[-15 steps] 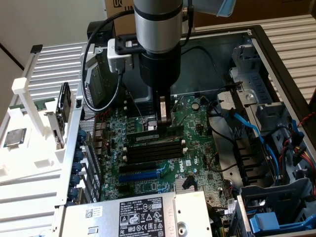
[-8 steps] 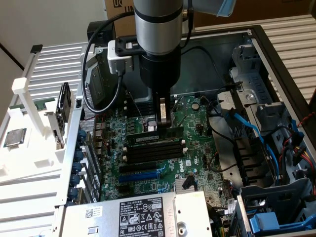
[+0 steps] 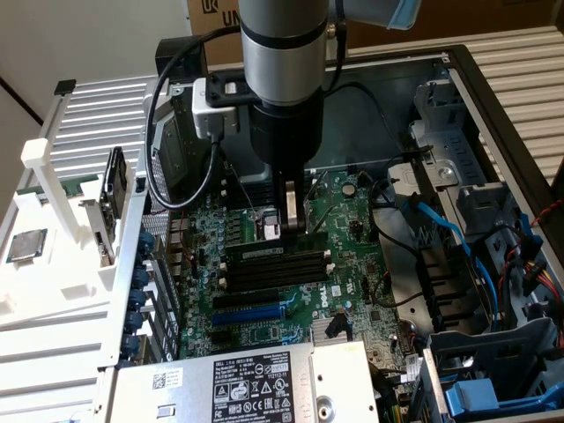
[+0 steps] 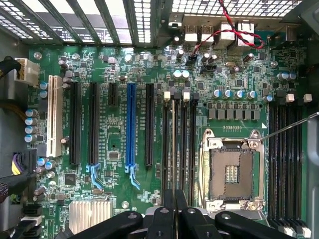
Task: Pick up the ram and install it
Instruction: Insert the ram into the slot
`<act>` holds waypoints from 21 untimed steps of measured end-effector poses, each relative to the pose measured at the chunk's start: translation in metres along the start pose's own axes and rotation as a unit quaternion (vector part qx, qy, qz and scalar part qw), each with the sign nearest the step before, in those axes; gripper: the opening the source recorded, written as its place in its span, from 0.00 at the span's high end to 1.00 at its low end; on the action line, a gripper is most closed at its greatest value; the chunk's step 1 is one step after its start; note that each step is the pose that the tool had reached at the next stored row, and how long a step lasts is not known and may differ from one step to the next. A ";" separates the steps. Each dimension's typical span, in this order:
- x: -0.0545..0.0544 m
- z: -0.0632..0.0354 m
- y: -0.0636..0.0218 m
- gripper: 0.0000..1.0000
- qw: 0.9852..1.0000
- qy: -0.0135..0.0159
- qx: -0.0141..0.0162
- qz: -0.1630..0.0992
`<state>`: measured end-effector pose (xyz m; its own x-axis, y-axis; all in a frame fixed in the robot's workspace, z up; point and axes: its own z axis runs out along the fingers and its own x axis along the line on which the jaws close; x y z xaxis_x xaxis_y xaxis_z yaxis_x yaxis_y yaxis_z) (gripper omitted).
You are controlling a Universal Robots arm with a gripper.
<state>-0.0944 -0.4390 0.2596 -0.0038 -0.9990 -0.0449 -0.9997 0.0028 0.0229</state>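
Observation:
The ram [image 3: 267, 227] is a thin dark stick with a pale label, and my gripper [image 3: 291, 220] is shut on it. It hangs low over the motherboard [image 3: 352, 220], just above the far end of the row of black memory slots [image 3: 278, 264]. In the wrist view the ram [image 4: 173, 149] shows edge-on, running in line with the slots [image 4: 183, 144] between their white end clips. My two black fingers [image 4: 164, 219] stand close together on its near end. Whether the ram touches a slot I cannot tell.
An open processor socket [image 4: 232, 172] lies beside the slots. A blue expansion slot [image 4: 130, 124] and a heat sink [image 4: 89, 214] are on the other side. The power supply [image 3: 256, 383], blue cables [image 3: 441, 229] and drive cage [image 3: 493, 220] crowd the case. A silver chip [image 3: 26, 245] rests outside.

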 end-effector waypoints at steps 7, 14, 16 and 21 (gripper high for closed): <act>0.000 0.0035 -0.0002 0.88 1.000 0.000 0.000 0.000; 0.002 0.0054 0.0001 0.88 1.000 0.000 0.000 0.000; 0.003 0.0059 0.0003 0.88 1.000 0.000 0.000 0.001; 0.004 0.0066 0.0005 0.88 1.000 0.000 0.000 0.005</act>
<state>-0.0950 -0.4423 0.2528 -0.0148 -0.9989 -0.0449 -0.9996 0.0138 0.0231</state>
